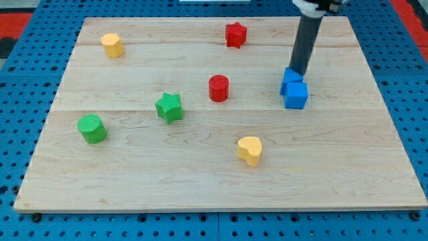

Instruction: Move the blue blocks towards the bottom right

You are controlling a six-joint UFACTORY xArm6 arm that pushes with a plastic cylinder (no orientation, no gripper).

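My tip (298, 71) set at top edge of two touching blue blocks (293, 89), right of board centre; shapes unclear, maybe cube pair. Placed behind so push drives them down-right. No fingers, bare rod only. Red cylinder (219, 88) well clear.

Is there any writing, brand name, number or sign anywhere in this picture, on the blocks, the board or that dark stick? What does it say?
None: no text, number or sign can be read anywhere in this view.
The wooden board shows only bare grain.
The blue blocks and the other coloured blocks have plain faces.
My tip, at the blue blocks' top edge, ends an unmarked dark rod.
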